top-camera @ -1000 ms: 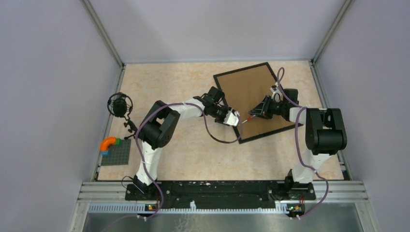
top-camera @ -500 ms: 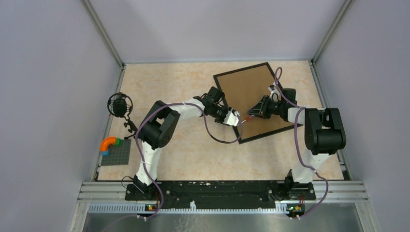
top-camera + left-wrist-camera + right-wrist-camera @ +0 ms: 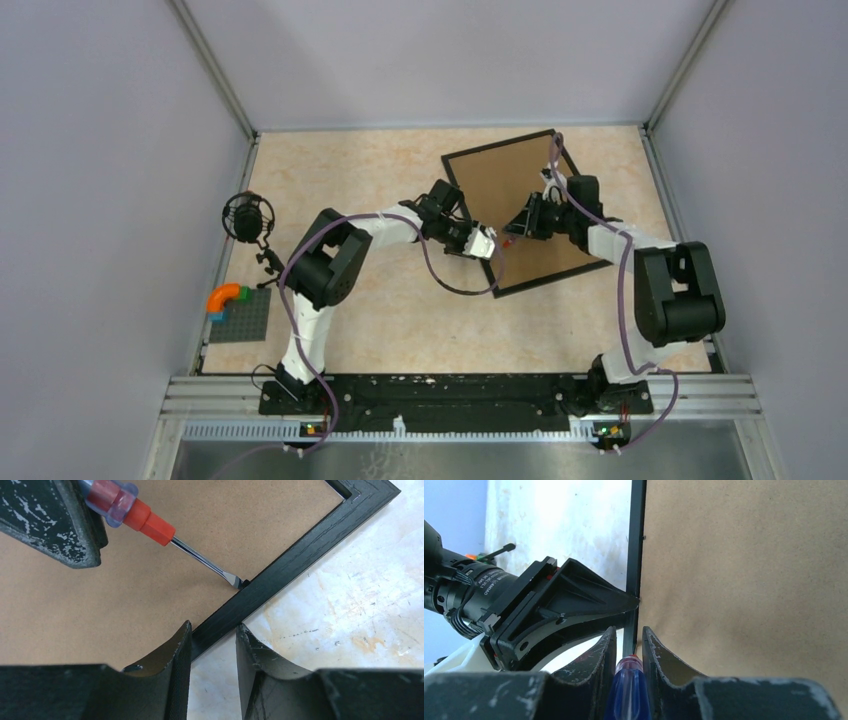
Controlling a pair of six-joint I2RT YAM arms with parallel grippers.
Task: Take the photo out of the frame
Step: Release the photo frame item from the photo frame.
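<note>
The frame [image 3: 520, 190] lies face down on the table, its brown backing board [image 3: 100, 605] up, so the photo is hidden. My left gripper [image 3: 212, 630] straddles the frame's black left rail [image 3: 300, 555] near the front corner, a finger on each side, shut on it. My right gripper [image 3: 629, 632] is shut on a screwdriver [image 3: 626, 690] with a blue clear handle and a red collar [image 3: 150, 525]. The flat blade tip [image 3: 235, 581] touches the rail's inner edge, at a small tab beside the board. Seen from above, the two grippers [image 3: 487, 243] [image 3: 515, 228] are nearly touching.
A grey studded baseplate [image 3: 240, 315] with an orange curved piece [image 3: 224, 296] sits at the table's left edge. A black round device on a small stand [image 3: 247, 216] is behind it. Grey walls close in the table on three sides.
My right arm has risen a little and turned, keeping the screwdriver tip at the left rail. The left gripper has stayed on the rail.
</note>
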